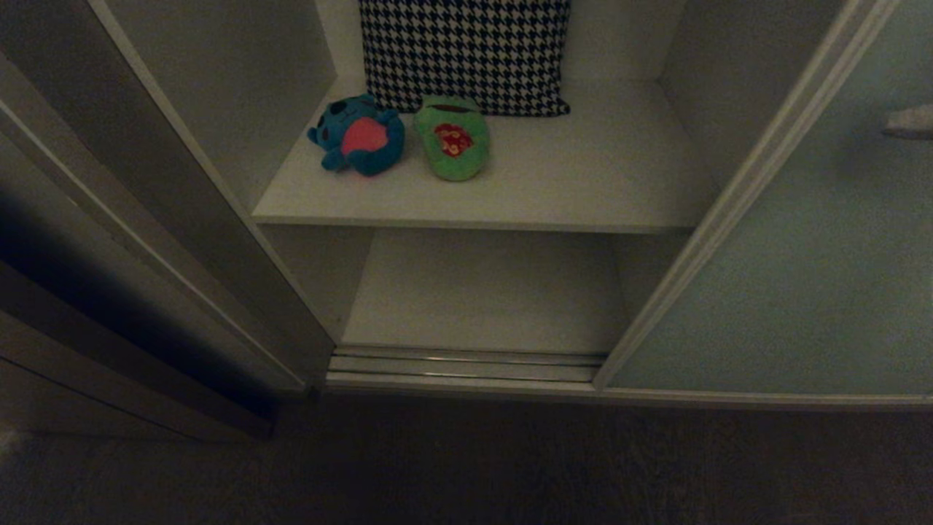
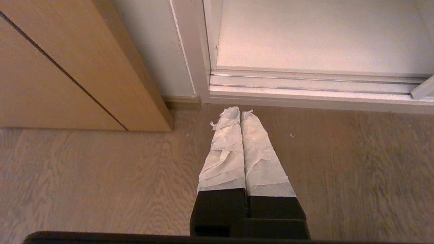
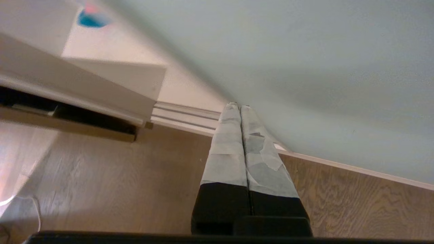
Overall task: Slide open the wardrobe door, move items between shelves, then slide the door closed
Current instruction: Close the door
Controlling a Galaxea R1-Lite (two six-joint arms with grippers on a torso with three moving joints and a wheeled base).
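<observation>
The sliding wardrobe door [image 1: 802,277] stands slid to the right, so the shelves are exposed. On the upper shelf [image 1: 583,175] a blue plush toy [image 1: 358,136] with a pink belly lies next to a green frog toy [image 1: 453,138]. The lower shelf [image 1: 481,292] holds nothing. My right gripper [image 3: 238,105] is shut and empty, its taped tips close to the pale door panel [image 3: 305,61]; it shows at the head view's right edge [image 1: 907,122]. My left gripper [image 2: 240,111] is shut, holds nothing and hangs over the wood floor before the door track [image 2: 305,84].
A black-and-white houndstooth cushion [image 1: 466,51] leans at the back of the upper shelf, behind the toys. The metal floor track [image 1: 466,364] runs along the wardrobe's front. A brown wooden panel [image 2: 67,67] stands to the left of the wardrobe.
</observation>
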